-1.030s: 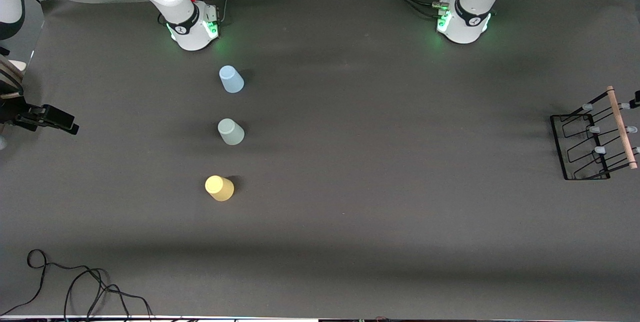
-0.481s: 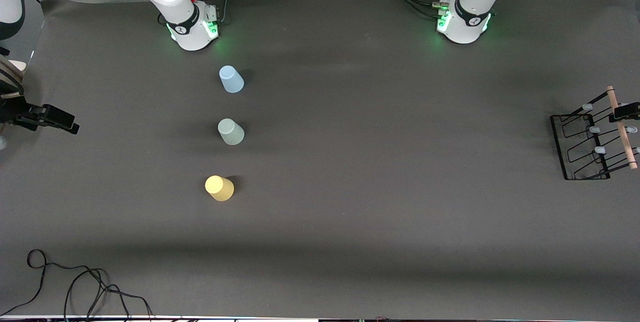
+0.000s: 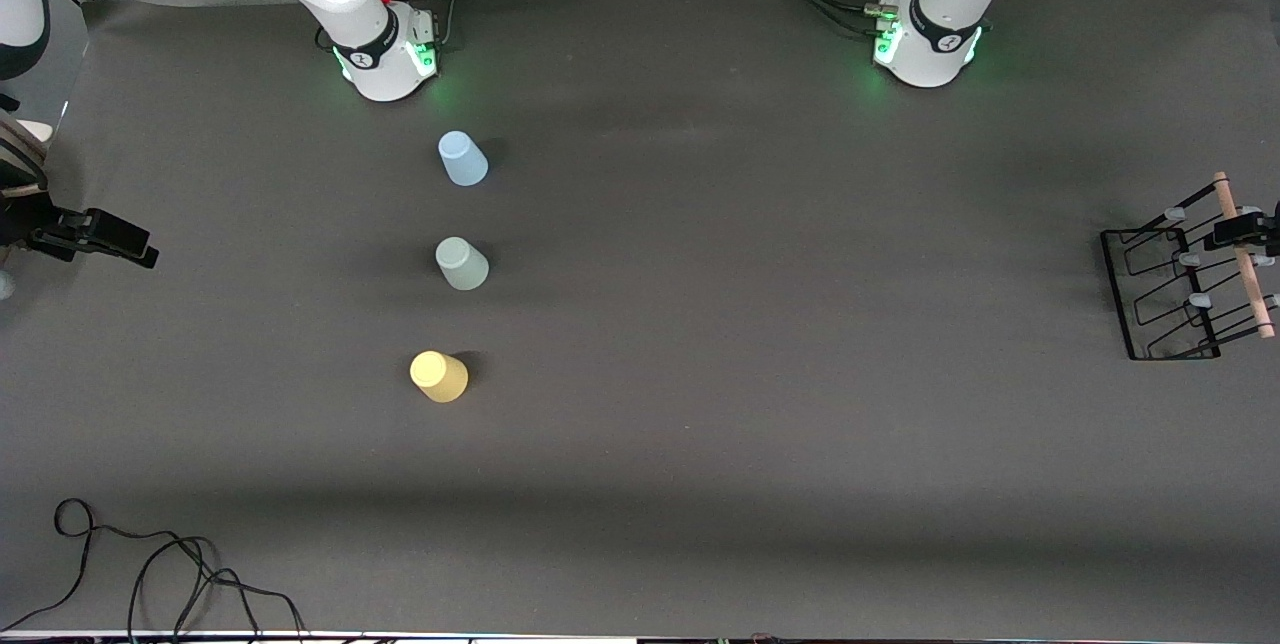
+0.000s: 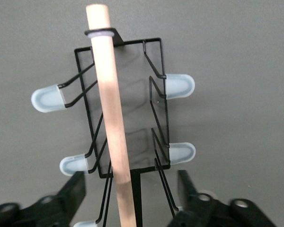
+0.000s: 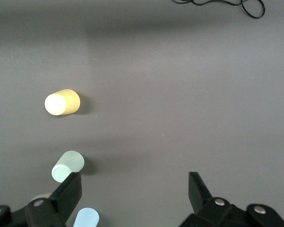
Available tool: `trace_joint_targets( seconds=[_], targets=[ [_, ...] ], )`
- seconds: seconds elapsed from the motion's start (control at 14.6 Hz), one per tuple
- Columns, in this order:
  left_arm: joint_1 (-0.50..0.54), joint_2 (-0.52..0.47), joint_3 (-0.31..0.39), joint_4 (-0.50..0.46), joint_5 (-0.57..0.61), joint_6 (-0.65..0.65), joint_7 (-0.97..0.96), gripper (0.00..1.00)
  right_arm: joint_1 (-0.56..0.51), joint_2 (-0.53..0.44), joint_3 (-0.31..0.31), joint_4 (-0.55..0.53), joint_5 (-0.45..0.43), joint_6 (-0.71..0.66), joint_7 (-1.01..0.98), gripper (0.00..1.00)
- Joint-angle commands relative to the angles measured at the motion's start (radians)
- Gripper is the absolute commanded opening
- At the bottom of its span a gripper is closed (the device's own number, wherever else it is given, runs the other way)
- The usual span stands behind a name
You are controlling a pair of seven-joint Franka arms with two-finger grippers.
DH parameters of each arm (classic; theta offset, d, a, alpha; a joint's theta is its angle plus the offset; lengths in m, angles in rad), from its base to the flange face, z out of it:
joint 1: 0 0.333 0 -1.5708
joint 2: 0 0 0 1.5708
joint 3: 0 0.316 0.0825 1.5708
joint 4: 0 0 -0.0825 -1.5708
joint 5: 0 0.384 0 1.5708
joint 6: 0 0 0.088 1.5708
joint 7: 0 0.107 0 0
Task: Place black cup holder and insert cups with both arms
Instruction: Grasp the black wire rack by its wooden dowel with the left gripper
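The black cup holder [image 3: 1165, 294] stands at the left arm's end of the table, its wooden rod handle [image 3: 1243, 269] on top. My left gripper [image 3: 1243, 227] is open over it. In the left wrist view the gripper [image 4: 131, 189] straddles the rod [image 4: 111, 113] without touching it, with blue-capped prongs [image 4: 180, 86] on both sides. A light blue cup [image 3: 462, 159], a grey-green cup [image 3: 462, 264] and a yellow cup [image 3: 438, 376] stand in a row toward the right arm's end. My right gripper [image 3: 120, 242] is open and empty, waiting high in the air. Its wrist view [image 5: 135, 189] shows the yellow cup [image 5: 61, 102], grey-green cup [image 5: 67, 166] and blue cup [image 5: 86, 218] far below.
A loose black cable [image 3: 150, 574] lies at the near corner at the right arm's end and also shows in the right wrist view [image 5: 227, 4]. The two green-lit bases [image 3: 385, 54] [image 3: 925, 44] stand along the table's back edge. The holder is close to the table's end edge.
My left gripper has come in from the edge of the view and now sits over the holder's wooden handle. The right gripper, the cups and the holder have not moved.
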Motion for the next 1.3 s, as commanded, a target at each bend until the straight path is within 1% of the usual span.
trace_joint_targets(
  seconds=[0.0, 0.14, 0.21, 0.48, 0.69, 0.76, 0.96, 1.03, 1.1, 1.24],
  targets=[
    [0.001, -0.009, 0.005, -0.019, -0.01, 0.044, -0.009, 0.32, -0.002, -0.001, -0.001, 0.004, 0.014, -0.007, -0.005, 1.0],
    [0.004, -0.004, 0.007, -0.019, -0.008, 0.061, -0.003, 0.02, -0.002, 0.0, 0.001, 0.006, 0.014, -0.005, -0.005, 1.0],
    [0.004, -0.004, 0.008, -0.019, -0.007, 0.067, -0.003, 0.0, -0.002, 0.0, -0.001, 0.005, 0.014, -0.005, -0.005, 1.0],
    [0.006, -0.004, 0.01, -0.019, -0.005, 0.077, -0.003, 0.0, -0.003, -0.001, 0.001, 0.004, 0.014, -0.007, -0.005, 1.0],
    [0.006, -0.042, 0.01, 0.004, -0.01, 0.051, -0.002, 0.0, -0.003, -0.001, -0.001, 0.004, 0.014, -0.008, -0.005, 1.0],
    [0.006, -0.061, 0.01, 0.026, -0.011, 0.023, 0.0, 0.0, -0.003, -0.001, -0.001, 0.004, 0.014, -0.008, -0.005, 1.0],
    [-0.006, -0.076, 0.005, 0.169, -0.011, -0.142, -0.009, 0.0, -0.003, -0.001, -0.001, 0.004, 0.014, -0.008, -0.005, 1.0],
    [-0.012, -0.076, 0.002, 0.2, -0.011, -0.167, -0.012, 0.0, -0.003, -0.001, -0.001, 0.004, 0.014, -0.008, -0.005, 1.0],
    [-0.017, -0.078, -0.002, 0.217, -0.011, -0.178, -0.015, 0.0, -0.003, -0.001, -0.001, 0.004, 0.014, -0.008, -0.005, 1.0],
    [-0.06, -0.098, -0.014, 0.217, -0.011, -0.193, -0.069, 0.0, -0.003, -0.001, -0.001, 0.004, 0.014, -0.008, -0.005, 1.0]
  ],
)
